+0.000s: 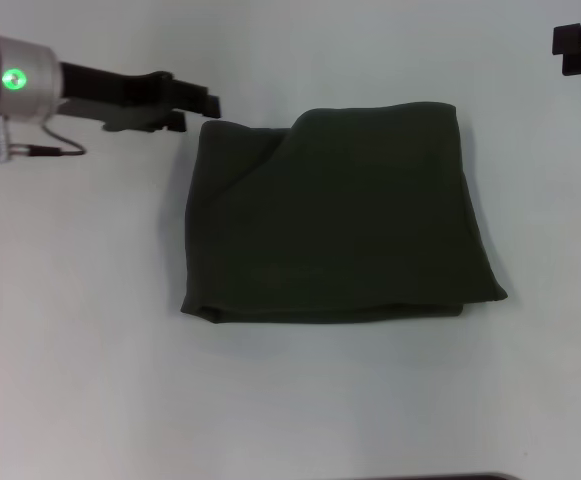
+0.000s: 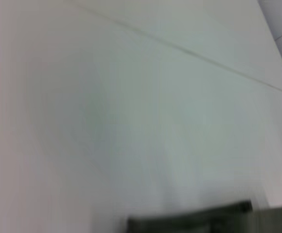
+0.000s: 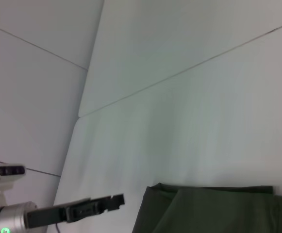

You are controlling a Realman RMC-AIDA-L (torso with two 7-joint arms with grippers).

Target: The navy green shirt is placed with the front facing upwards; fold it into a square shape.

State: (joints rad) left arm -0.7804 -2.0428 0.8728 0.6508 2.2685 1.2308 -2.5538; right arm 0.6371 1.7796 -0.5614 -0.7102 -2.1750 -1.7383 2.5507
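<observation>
The navy green shirt [image 1: 335,215] lies folded into a rough square in the middle of the white table, plain green side up, with no lettering showing. One layer is turned over at its far left corner. My left gripper [image 1: 208,106] is open and empty, just beside that far left corner. The shirt's far edge shows in the right wrist view [image 3: 213,208], with the left gripper [image 3: 117,200] to its side. A dark strip of the shirt [image 2: 189,221] shows in the left wrist view. My right gripper [image 1: 570,50] is open and empty, far off at the back right.
The white table [image 1: 70,300] surrounds the shirt on all sides. A dark edge [image 1: 450,477] runs along the near side. A seam line in the table [image 3: 179,73] runs behind the shirt.
</observation>
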